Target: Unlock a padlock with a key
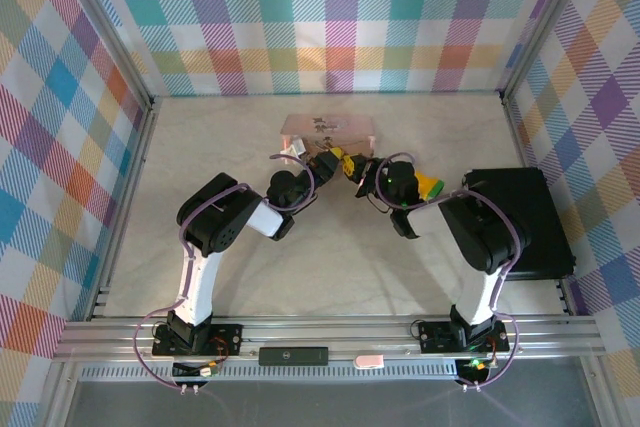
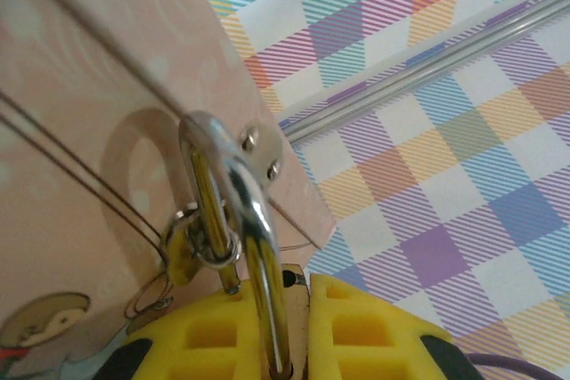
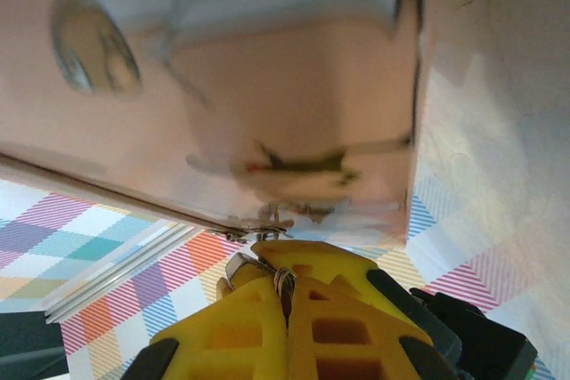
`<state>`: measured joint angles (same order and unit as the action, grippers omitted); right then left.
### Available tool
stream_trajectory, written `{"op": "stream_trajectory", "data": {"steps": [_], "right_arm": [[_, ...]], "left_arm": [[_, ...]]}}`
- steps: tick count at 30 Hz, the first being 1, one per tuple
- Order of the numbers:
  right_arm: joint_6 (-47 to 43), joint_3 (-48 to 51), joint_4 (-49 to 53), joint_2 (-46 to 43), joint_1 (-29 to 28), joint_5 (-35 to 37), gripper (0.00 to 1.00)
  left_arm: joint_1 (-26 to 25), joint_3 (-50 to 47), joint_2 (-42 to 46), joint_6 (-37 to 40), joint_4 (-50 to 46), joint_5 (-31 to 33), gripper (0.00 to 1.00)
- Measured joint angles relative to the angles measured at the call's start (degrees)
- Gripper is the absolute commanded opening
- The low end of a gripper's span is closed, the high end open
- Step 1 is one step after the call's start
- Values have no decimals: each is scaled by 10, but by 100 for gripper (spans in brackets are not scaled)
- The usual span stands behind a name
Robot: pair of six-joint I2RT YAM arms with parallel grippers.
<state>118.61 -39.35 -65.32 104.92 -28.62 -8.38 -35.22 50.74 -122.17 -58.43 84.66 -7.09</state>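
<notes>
Beige surface lies between plaid walls, with a black case at its right edge. A pink box stands at the middle back, and both arms meet just in front of it. The left tool is clamped on the padlock, whose silvery shackle sticks out from between the yellow fingers, close to the box's cartoon face. The right tool has its fingers pressed together, pinching a thin wire ring just before the box. Whether a key hangs from it I cannot tell.
</notes>
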Motion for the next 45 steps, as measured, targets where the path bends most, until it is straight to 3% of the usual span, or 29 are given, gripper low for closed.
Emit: {"op": "stream_trajectory", "data": {"steps": [5, 12, 14, 18, 23, 30, 37, 44, 45], "right_arm": [[0, 4, -28, 37, 9, -38, 0], [-38, -4, -4, 45, 32, -144, 1], [-77, -11, 24, 44, 33, -165, 6], [-174, -16, 106, 25, 34, -195, 30], [-286, -16, 185, -12, 38, -215, 49], [-464, -24, 371, -109, 47, -197, 58], [-633, -59, 568, -197, 47, -127, 62], [-736, -70, 659, -210, 42, -78, 63], [-746, -70, 665, -210, 38, -71, 63]], "left_arm": [[0, -18, 2, 0, -25, 3, 0], [0, -49, 26, -14, -46, -1, 0], [0, -61, 33, -20, -53, 3, 0], [-6, -90, 50, -26, -73, 9, 0], [-10, -119, 73, -28, -123, 29, 0], [-10, -130, 110, -28, -212, 51, 0], [-10, -130, 113, -45, -238, 50, 0], [-10, -148, 116, -52, -263, 50, 32], [-11, -154, 118, -53, -269, 48, 42]]}}
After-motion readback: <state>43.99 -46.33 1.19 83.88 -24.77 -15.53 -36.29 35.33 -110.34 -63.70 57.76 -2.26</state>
